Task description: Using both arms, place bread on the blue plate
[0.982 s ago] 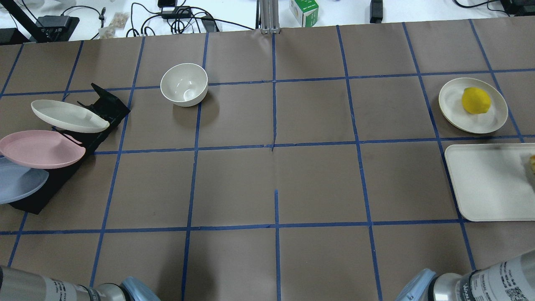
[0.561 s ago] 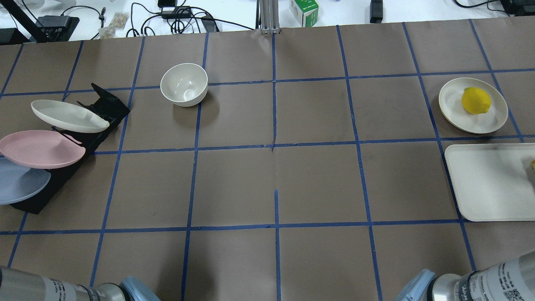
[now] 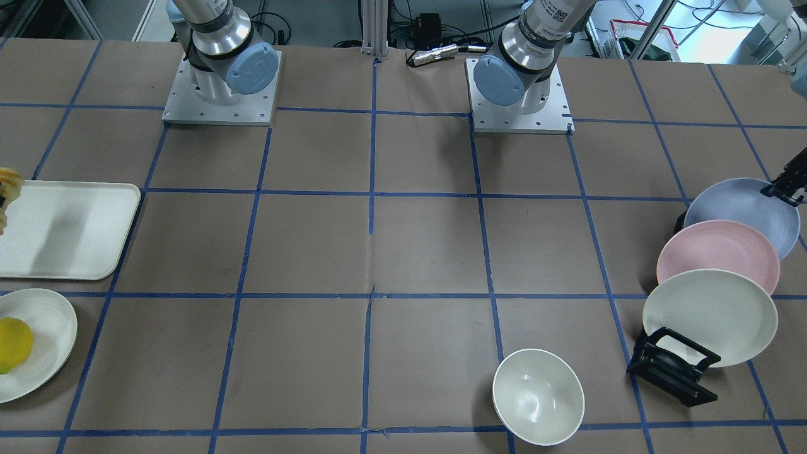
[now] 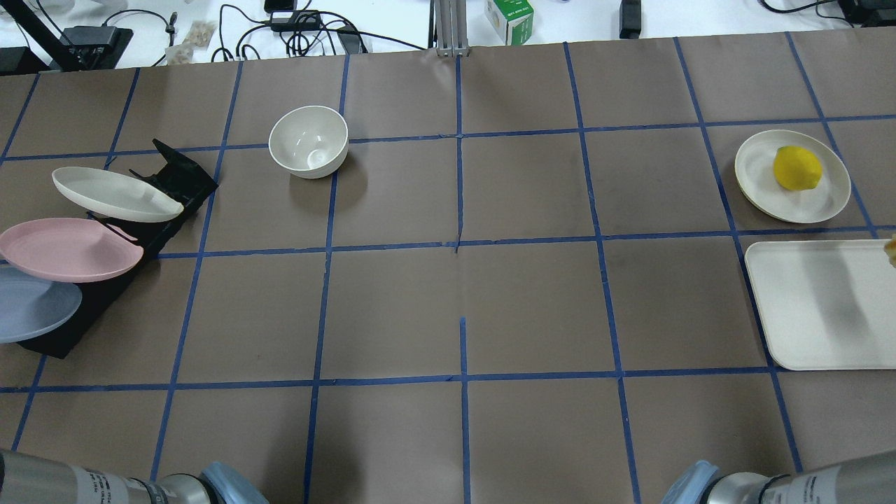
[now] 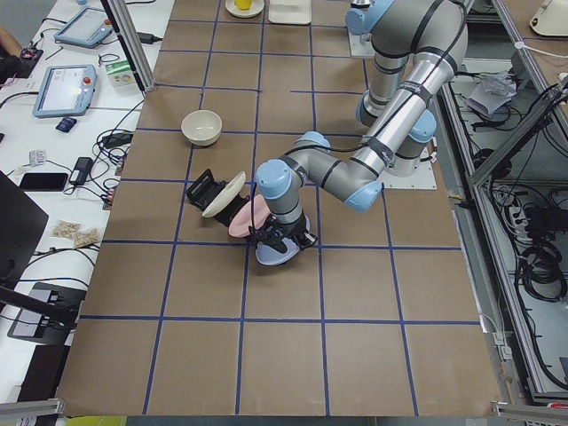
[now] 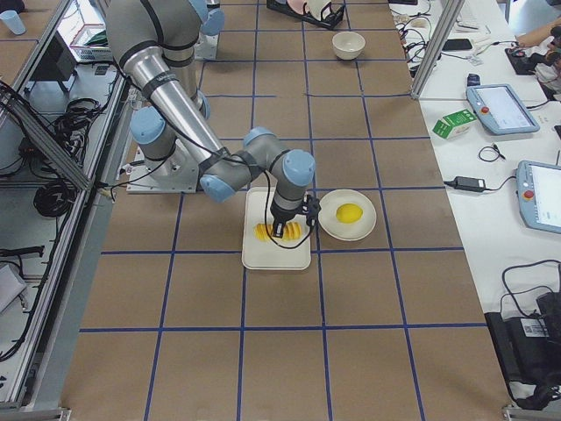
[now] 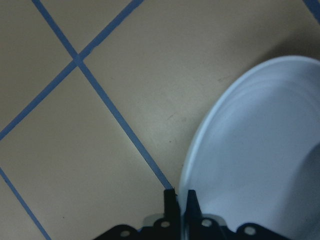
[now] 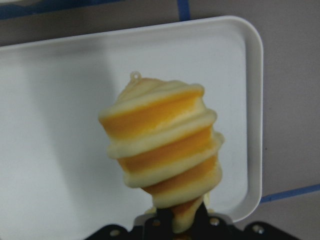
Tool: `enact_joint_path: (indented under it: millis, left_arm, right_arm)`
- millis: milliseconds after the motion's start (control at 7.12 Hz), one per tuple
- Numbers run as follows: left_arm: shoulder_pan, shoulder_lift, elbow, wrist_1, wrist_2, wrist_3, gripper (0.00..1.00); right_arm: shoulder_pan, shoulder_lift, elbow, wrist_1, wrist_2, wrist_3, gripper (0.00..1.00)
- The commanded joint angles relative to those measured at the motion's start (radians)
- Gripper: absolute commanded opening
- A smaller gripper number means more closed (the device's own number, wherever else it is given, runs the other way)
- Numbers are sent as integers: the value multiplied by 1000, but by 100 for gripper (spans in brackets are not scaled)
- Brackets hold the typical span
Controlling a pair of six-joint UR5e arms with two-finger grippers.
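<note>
Right wrist-mounted view shows the right end effector clamped on the lower end of the bread, which it holds above the white tray at the tabletop's right end. Just beyond the tray, toward the far edge, a lemon sits on a small cream plate. At the left end, the blue plate leans in the black rack, in the slot nearest the robot. The left end effector has its fingers pinched on the plate's rim. The pink plate leans just beside it, overlapping its edge, with the cream-white plate behind. A white bowl stands near the far edge, left of centre.
</note>
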Motion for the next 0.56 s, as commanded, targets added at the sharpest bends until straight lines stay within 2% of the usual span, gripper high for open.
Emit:
enact_joint_path:
  millis: [0, 281, 421]
  left_arm:
    - [-1, 23, 10, -23, 7, 5, 0]
    - [0, 69, 31, -49, 16, 8, 0]
    - [-1, 95, 60, -121, 31, 8, 0]
  right_arm:
    - [121, -125, 0, 120, 27, 58, 0]
    - [237, -157, 0, 186, 92, 236, 0]
    - [312, -163, -8, 189, 104, 332, 0]
